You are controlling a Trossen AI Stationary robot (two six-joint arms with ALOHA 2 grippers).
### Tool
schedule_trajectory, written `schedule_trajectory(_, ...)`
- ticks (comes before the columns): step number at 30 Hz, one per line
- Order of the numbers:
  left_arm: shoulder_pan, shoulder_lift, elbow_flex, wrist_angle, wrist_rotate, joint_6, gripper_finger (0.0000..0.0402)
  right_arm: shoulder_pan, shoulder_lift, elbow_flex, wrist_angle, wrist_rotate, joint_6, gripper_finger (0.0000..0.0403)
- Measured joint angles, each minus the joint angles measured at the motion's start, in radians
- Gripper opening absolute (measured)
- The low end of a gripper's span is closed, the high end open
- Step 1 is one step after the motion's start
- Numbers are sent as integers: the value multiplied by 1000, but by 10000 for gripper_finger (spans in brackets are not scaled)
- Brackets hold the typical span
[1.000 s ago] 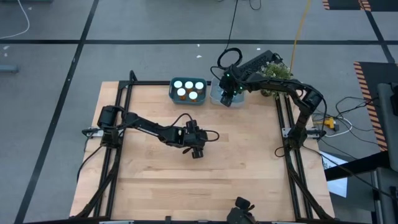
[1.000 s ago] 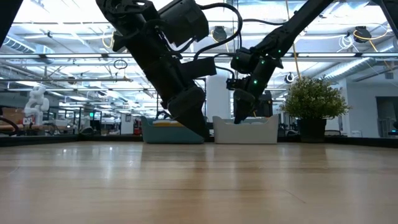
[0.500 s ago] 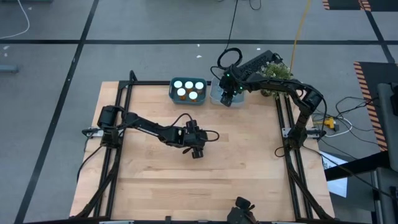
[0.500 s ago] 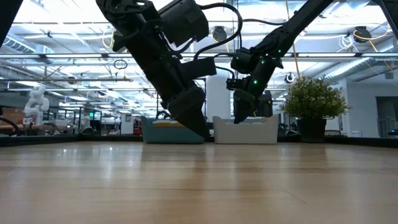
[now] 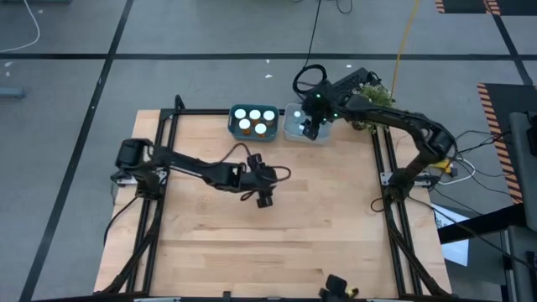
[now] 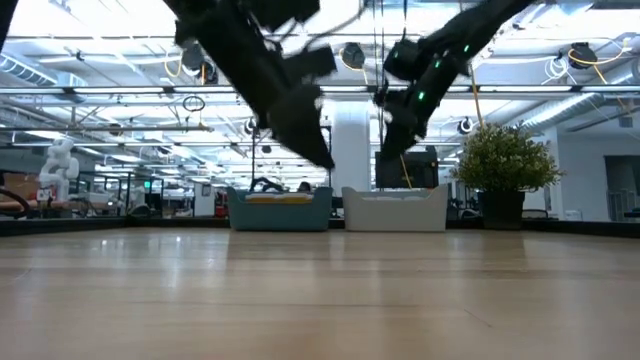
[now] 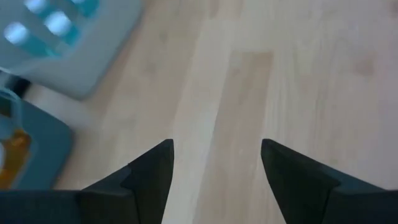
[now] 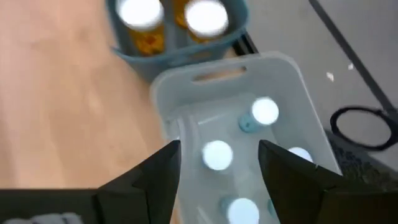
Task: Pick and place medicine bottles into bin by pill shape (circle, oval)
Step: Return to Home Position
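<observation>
Two bins sit side by side at the upper middle of the high view, on the far edge of the worktop. The blue bin holds the orange medicine bottles with white caps, and the pale bin holds the pale-blue medicine bottles. I see no bottle left loose on the wood, so the sorting looks about done.

The right gripper hangs above the pale bin, its jaws part open and empty, with the blue bottles showing between them in its wrist view. The left gripper is over bare wood near the middle of the frame, jaws also part open with nothing in them.

My guess is the step in hand is clearing away from the bins. Doing it well means lifting the right arm straight up before swinging out, so a finger does not catch the bin wall or tip a bottle.

No brand, label or writing is legible anywhere.
</observation>
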Motion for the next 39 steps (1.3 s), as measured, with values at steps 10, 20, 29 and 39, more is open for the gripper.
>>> schedule_trajectory(10,-1,-212,-16,-59,-1,30,233,154,-336,-182,35,-23,17,161)
schedule_trajectory(20,-2,-491,-244,40,28,35,89,366,-709,-469,251,105,41,56)
schedule_trajectory(29,-4,-810,-573,301,154,74,5,481,-933,-672,363,109,64,2)
schedule_trajectory(39,-4,-1082,-880,548,235,106,20,585,-1038,-806,429,109,47,1)
